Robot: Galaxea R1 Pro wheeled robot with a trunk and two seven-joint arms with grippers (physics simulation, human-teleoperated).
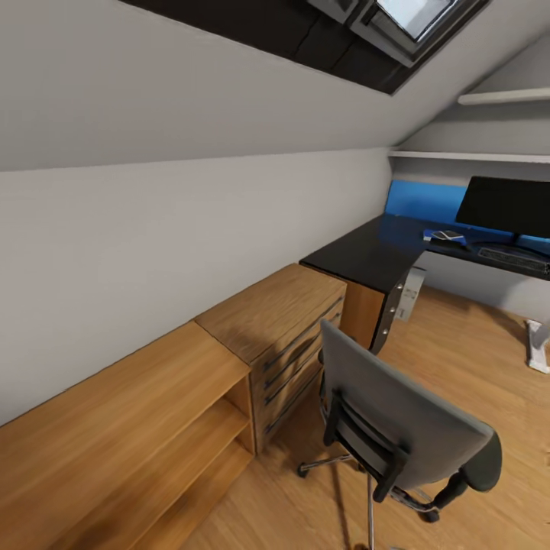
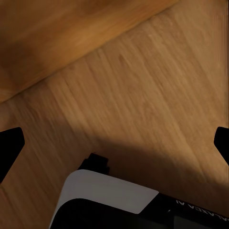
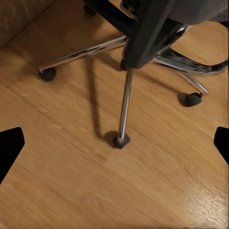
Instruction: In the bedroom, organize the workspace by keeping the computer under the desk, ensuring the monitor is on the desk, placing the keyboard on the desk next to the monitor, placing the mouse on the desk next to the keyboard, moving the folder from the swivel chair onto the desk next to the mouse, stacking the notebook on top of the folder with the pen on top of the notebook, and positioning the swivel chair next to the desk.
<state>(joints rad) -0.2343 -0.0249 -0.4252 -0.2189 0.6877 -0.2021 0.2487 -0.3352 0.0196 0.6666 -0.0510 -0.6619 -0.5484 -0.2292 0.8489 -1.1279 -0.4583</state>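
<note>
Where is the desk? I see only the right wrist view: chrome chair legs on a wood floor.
Observer: In the head view, the desk stands beyond the chair, in the far corner.
Operator: Is the monitor on it?
Observer: Yes, the monitor stands on it, with the keyboard in front.
Operator: And the left gripper?
Observer: The left gripper is open, over the floor.

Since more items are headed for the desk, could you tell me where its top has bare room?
The desk has a bare glossy stretch on the near wing, from the oak drawer unit to the corner. It is crowded on the far wing: monitor, keyboard and a small flat item cluster by the blue wall panel.
</note>
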